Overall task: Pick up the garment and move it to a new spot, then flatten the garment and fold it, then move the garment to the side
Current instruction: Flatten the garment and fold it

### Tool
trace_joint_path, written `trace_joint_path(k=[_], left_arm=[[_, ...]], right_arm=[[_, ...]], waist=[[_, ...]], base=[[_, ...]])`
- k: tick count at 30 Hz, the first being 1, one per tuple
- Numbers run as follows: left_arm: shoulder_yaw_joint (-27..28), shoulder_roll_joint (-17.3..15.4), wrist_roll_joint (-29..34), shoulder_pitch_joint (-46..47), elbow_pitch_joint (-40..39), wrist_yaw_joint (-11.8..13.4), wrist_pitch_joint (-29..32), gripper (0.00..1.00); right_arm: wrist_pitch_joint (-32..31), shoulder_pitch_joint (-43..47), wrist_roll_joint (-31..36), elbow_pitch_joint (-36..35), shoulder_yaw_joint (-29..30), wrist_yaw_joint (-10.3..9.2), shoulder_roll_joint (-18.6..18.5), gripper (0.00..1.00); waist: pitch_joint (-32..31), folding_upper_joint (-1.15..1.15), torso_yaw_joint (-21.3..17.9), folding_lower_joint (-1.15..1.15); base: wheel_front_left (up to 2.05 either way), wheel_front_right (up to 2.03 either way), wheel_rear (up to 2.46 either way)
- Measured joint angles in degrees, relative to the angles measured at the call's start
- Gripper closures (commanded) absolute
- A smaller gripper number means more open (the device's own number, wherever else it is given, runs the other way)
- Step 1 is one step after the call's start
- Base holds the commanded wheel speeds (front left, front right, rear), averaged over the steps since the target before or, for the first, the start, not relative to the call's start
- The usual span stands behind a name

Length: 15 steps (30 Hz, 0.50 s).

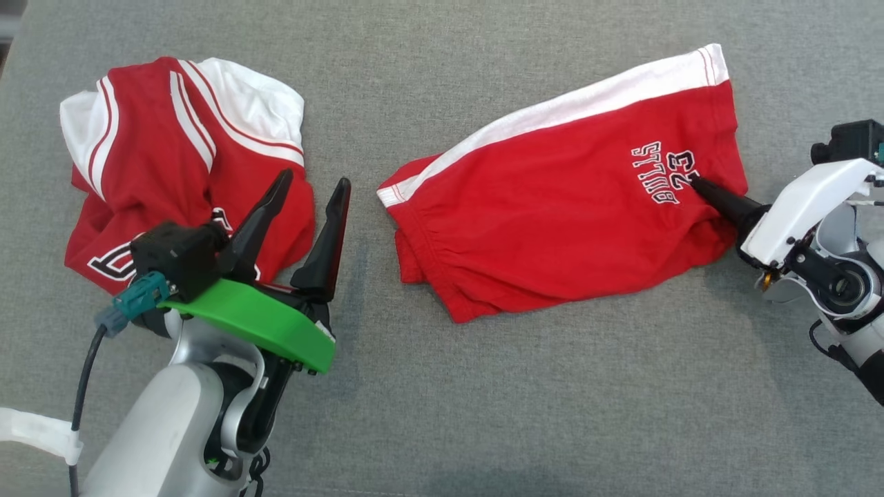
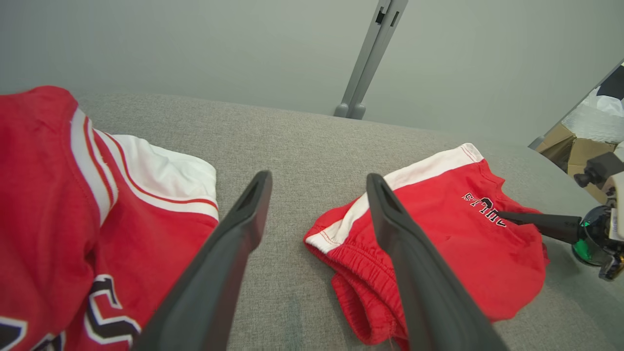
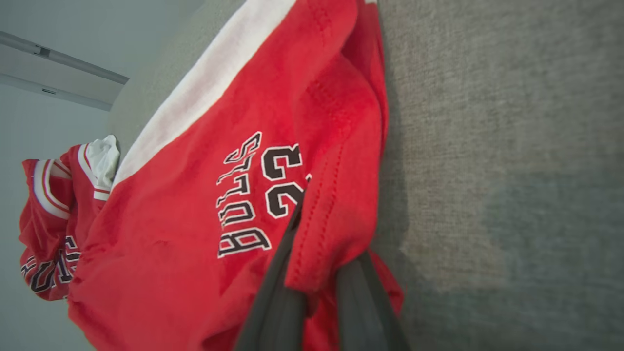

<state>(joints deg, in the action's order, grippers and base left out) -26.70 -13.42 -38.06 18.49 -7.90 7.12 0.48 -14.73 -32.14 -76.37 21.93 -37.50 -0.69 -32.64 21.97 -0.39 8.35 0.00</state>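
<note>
red shorts (image 1: 552,228) marked bulls 23 lie rumpled on the grey counter (image 1: 483,386), hem pinched in the closed right pincer (image 1: 694,183), so lift slowly, keeping the fold from slipping, while the left pincer (image 1: 314,183) hangs open near the jersey (image 1: 159,159).

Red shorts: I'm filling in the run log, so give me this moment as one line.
right pincer: shut on red shorts hem by print | left pincer: open, beside jersey | red shorts: lying on grey surface
</note>
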Motion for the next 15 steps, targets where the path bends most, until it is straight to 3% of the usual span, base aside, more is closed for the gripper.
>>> trace_joint_path(k=[7,15], left_arm=[[0.65,0.60,-0.05,-1.79,1.71,0.00,-1.29,0.00],[0.73,0.89,-0.25,-5.79,2.79,0.00,-1.36,0.00]], right_arm=[[1.65,4.19,-7.75,0.41,5.86,1.68,0.31,1.00],[3.10,11.04,-9.27,-1.52,6.48,3.22,0.00,1.00]], waist=[[-2.35,0.00,-1.64,0.00],[-5.37,0.00,-4.35,0.00]], base=[[0.00,0.00,0.00],[0.00,0.00,0.00]])
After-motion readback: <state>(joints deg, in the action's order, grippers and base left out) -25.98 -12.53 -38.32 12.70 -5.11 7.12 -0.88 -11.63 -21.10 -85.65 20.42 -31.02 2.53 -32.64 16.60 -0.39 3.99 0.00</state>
